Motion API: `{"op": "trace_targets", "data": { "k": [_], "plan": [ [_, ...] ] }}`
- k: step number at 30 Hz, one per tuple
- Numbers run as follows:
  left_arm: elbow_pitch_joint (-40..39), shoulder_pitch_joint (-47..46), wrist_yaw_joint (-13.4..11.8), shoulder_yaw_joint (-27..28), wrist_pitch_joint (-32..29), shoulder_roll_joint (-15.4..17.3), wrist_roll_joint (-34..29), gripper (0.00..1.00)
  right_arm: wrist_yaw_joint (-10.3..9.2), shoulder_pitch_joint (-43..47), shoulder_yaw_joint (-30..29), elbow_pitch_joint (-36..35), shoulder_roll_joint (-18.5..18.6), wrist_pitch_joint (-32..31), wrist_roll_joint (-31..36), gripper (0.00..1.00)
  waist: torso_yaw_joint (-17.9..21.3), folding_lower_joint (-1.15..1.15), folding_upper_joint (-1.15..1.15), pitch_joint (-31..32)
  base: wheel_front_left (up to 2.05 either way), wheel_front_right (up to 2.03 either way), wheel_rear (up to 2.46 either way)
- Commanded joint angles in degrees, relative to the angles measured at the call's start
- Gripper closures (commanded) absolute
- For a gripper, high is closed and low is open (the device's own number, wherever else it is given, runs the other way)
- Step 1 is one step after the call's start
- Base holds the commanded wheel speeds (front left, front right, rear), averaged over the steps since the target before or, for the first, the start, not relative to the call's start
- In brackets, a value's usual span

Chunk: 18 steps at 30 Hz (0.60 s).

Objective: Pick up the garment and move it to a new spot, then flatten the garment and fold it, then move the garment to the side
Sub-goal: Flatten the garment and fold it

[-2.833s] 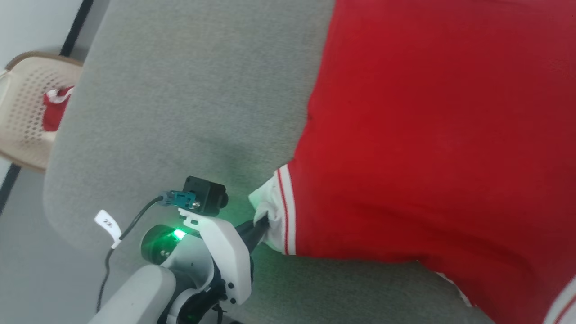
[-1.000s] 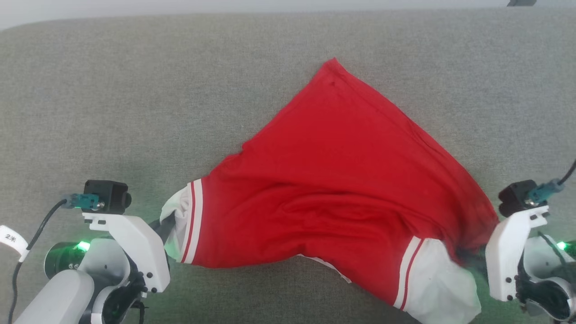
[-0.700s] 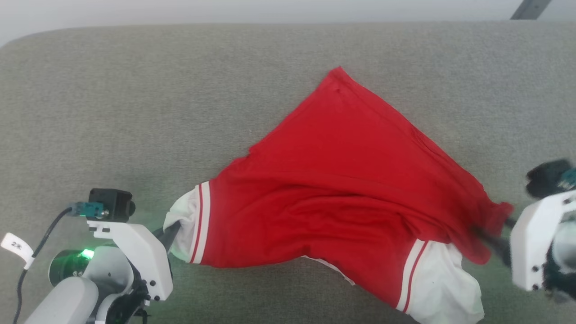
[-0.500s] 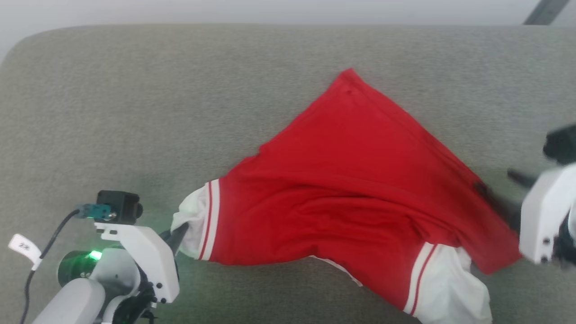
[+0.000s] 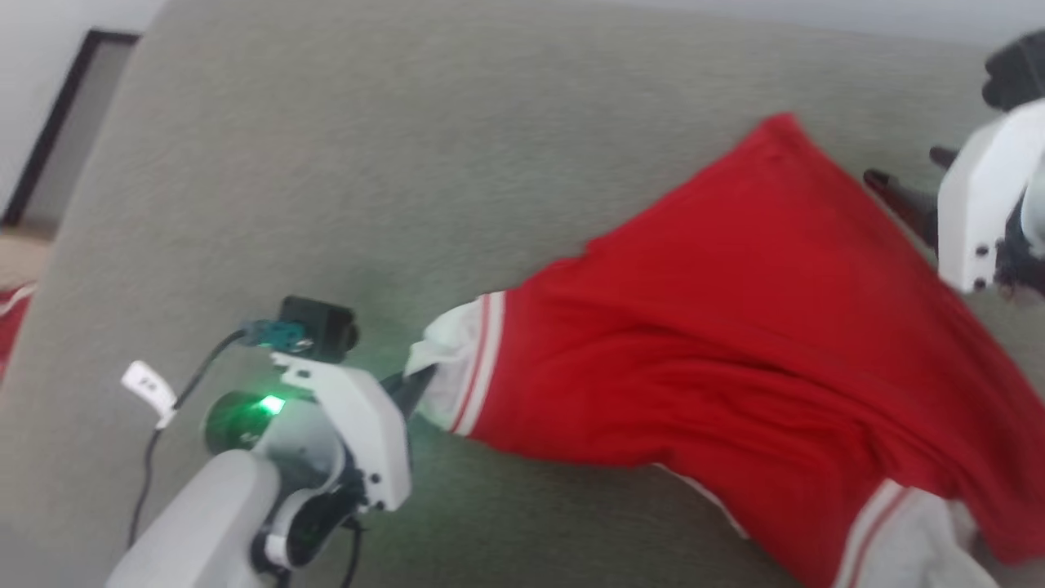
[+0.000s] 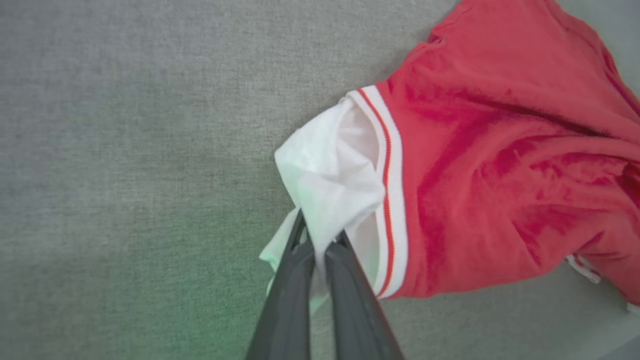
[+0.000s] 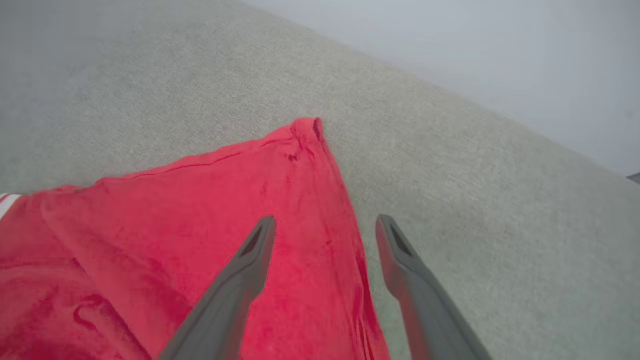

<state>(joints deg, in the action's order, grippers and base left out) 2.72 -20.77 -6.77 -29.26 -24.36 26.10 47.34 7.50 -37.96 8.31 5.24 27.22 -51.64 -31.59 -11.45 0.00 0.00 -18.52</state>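
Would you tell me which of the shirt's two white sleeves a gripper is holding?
The sleeve at the left gripper, which is shut on it; the other sleeve lies free.

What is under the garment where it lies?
The garment lies spread on the grey fabric surface, which shows along its visible edges. No other thing pokes out from beneath it. Whatever is directly under the red cloth is covered, and its lower right part runs out of the head view.

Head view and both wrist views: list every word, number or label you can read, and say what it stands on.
The white tag, lower left of the head view: dark marks, too blurred to read.
The garment: no lettering seen.
Nothing readable here.
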Motion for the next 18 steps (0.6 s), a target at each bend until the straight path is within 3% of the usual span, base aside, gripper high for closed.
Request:
{"op": "trace_targets", "data": {
  "k": [1, 10, 18],
  "plan": [
    [0.8, -1.4, 0.7, -0.6, 0.4, -0.9, -0.4, 1.0, -0.02, -2.6, 1.7, 3.3, 1.0, 0.8, -0.1, 0.0, -3.9, 0.0, 0.0, -2.2, 0.0, 0.0, 0.0],
    [5.4, -5.3, 3.9, -3.4, 2.2, -5.4, -0.7, 1.0, -0.06, -15.6, 13.0, 24.7, 4.5, 1.1, -2.9, 0.0, -11.0, 0.0, 0.0, -5.5, 0.0, 0.0, 0.0],
    [8.7, -6.3, 5.4, -4.0, 3.7, -7.0, -0.1, 1.0, -0.02, -13.8, 24.7, 37.8, 5.7, -10.6, -9.6, 0.0, -12.9, 0.0, 0.0, -6.6, 0.0, 0.0, 0.0]
  ]
}}
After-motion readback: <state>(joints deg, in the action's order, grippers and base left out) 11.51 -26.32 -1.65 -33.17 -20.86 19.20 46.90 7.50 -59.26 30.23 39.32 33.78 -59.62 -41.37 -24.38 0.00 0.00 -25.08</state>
